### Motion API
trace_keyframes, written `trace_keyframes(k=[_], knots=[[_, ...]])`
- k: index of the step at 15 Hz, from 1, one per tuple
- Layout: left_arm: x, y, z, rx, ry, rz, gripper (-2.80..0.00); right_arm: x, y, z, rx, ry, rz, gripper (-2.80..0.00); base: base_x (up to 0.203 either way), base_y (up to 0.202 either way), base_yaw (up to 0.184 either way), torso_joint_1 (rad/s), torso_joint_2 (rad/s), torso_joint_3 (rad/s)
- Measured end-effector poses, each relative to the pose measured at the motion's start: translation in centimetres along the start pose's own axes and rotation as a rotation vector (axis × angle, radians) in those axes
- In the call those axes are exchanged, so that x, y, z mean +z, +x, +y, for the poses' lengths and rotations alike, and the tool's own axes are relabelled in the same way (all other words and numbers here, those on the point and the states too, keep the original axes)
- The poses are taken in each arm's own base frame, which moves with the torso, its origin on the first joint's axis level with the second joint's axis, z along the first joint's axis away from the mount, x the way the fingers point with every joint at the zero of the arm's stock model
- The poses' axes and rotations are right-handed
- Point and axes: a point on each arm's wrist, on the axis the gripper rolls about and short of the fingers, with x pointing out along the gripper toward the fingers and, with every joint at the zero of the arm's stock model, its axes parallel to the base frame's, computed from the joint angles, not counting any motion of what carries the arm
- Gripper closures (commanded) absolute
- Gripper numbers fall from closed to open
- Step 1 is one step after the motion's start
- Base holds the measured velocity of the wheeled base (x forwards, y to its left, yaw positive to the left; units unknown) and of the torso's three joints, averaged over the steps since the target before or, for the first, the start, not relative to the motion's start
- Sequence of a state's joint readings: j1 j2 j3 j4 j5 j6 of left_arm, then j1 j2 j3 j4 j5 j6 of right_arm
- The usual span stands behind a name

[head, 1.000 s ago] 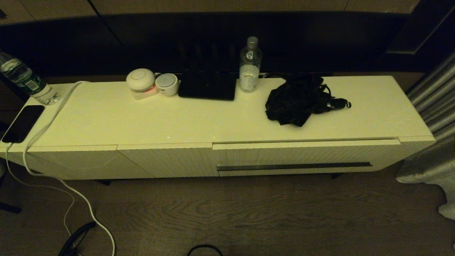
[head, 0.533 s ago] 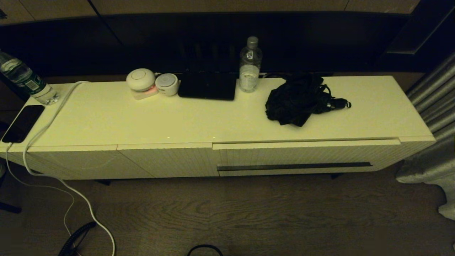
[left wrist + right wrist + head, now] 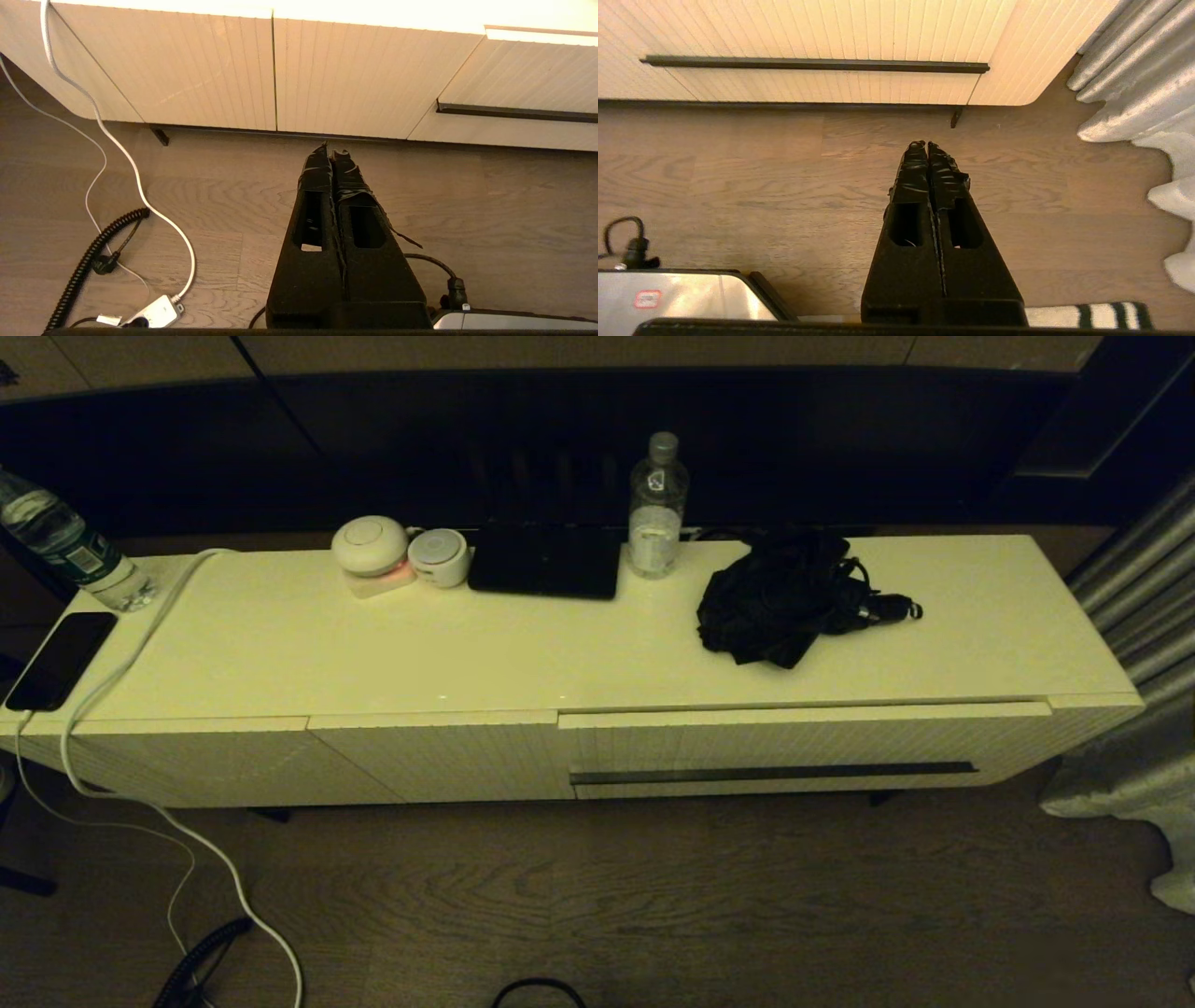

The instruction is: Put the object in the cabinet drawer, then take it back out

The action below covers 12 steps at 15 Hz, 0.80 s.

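The object, a black folding umbrella (image 3: 782, 599) with bunched fabric, lies on the right part of the white cabinet top (image 3: 523, 653). Its short handle and wrist loop point right. Below it the cabinet drawer (image 3: 803, 747) is pushed in, its long dark handle strip (image 3: 773, 772) running across the ribbed front; the drawer front (image 3: 822, 42) also fills the far part of the right wrist view. My right gripper (image 3: 927, 145) hangs shut and empty over the wooden floor in front of that drawer. My left gripper (image 3: 331, 152) is shut too, low above the floor before the plain ribbed panels (image 3: 261, 70).
On the cabinet top stand a water bottle (image 3: 657, 509), a flat black device (image 3: 545, 563), two round white gadgets (image 3: 371, 549), another bottle (image 3: 65, 546) and a phone (image 3: 58, 659). A white cable (image 3: 149, 803) trails to the floor. Grey curtains (image 3: 1139, 644) hang at the right.
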<state>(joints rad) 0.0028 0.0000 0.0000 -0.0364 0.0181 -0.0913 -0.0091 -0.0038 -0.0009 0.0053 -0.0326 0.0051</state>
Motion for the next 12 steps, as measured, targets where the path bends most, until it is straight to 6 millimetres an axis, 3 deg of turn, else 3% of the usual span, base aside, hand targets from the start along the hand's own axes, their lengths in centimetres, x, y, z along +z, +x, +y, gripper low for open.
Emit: trace_keyframes(k=[12], knots=[[0.00, 0.00, 0.00, 0.000, 0.000, 0.000, 0.00, 0.00, 0.00, 0.00, 0.002, -0.002, 0.000, 0.00, 0.000, 0.000, 0.000, 0.000, 0.00, 0.000]])
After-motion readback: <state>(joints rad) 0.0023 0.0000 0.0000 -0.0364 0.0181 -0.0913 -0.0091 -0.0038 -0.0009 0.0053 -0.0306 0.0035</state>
